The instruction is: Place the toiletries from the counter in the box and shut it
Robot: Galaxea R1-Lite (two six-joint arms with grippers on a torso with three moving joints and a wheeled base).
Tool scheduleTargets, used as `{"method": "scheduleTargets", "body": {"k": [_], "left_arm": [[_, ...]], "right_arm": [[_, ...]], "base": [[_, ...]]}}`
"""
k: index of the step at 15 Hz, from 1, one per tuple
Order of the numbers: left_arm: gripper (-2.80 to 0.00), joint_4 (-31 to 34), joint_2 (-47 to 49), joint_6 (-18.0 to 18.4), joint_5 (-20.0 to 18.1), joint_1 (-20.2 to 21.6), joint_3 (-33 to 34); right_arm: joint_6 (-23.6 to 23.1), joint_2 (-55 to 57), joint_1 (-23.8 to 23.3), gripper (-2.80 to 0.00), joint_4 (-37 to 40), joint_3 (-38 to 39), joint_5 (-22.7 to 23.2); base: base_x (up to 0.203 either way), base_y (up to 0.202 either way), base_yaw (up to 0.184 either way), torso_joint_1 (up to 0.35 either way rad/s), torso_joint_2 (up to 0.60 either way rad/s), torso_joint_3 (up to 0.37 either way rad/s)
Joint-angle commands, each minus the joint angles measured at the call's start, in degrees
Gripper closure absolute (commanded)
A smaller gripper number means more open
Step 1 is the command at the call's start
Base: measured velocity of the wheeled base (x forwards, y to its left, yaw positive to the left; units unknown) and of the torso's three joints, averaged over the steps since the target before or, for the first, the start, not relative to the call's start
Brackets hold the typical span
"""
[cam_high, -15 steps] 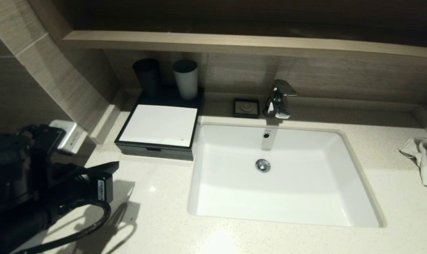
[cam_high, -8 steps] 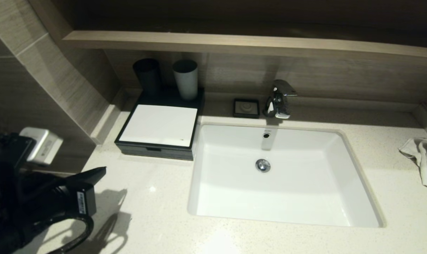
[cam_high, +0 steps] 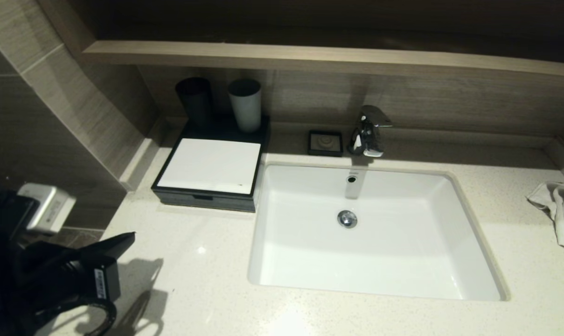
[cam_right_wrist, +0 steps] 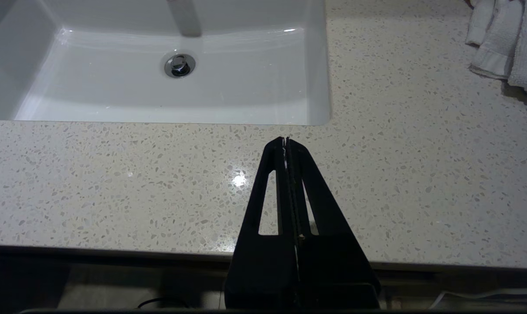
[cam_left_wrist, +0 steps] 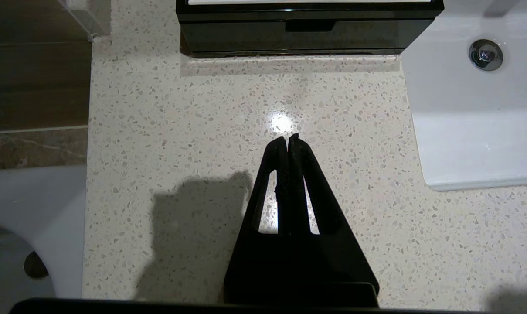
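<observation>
With its drawer pushed in, the box (cam_high: 207, 175) sits ahead of the left gripper (cam_left_wrist: 288, 140). That gripper is pinched closed, empty. No packets show on the bench (cam_high: 202, 275).

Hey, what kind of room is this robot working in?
Most likely a hotel-style bathroom vanity: a white sink basin set in a speckled stone counter, a chrome faucet, two cups and a towel.

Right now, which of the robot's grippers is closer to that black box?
Left. The left gripper hangs shut over the counter just before the box; the right gripper, also shut, is in front of the sink.
</observation>
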Motion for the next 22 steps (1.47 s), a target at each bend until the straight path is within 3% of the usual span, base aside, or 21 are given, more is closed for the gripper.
{"method": "scheduleTargets", "body": {"k": [1,15,22], "left_arm": [[0.00,-0.22,-0.61,-0.03,0.09,-0.02,0.70],[0.00,0.21,-7.11,-0.03,0.25,0.06,3.18],[0.00,4.31,-13.02,0.28,0.43,0.06,3.09]], "right_arm": [[0.03,0.00,0.00,0.00,0.00,0.00,0.01],[0.03,0.00,0.00,0.00,0.00,0.00,0.01],[0.03,0.00,0.00,0.00,0.00,0.00,0.01]], "base": [[0.000,0.000,0.000,0.000,0.00,0.000],[0.000,0.000,0.000,0.000,0.00,0.000],[0.000,0.000,0.000,0.000,0.00,0.000]]}}
